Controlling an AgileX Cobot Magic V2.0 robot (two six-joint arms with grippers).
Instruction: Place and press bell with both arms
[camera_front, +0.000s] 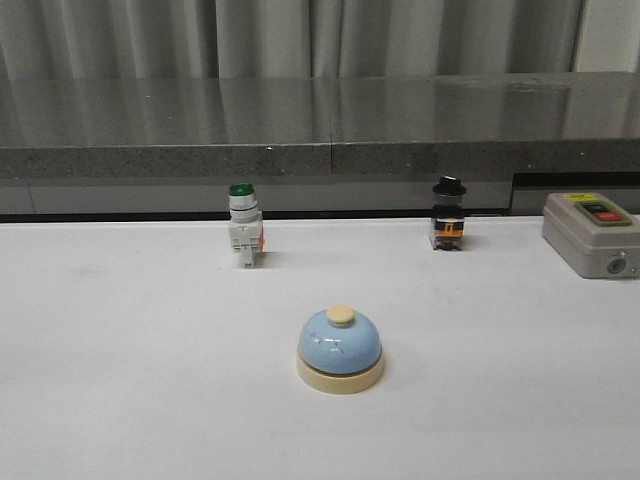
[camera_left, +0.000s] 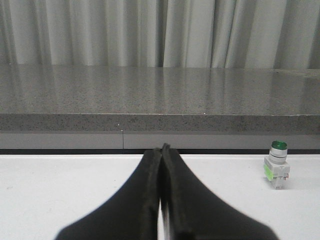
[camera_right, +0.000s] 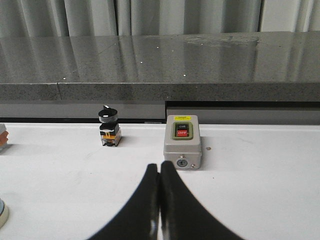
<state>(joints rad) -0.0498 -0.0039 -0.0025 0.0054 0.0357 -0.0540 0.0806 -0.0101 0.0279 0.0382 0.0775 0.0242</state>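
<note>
Only the front view showed the bell (camera_front: 340, 349) whole; both end effectors (left (camera_left: 161, 150), right (camera_right: 160, 167)) were pressed together, up in the air.

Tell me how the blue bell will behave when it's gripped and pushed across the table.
The bell sits on a wide, flat cream base, so it should slide rather than tip or roll. Its smooth dome looks slippery, so jaws may slide up off it; gripping low at the base seems safer. It looks rigid, probably metal.
</note>
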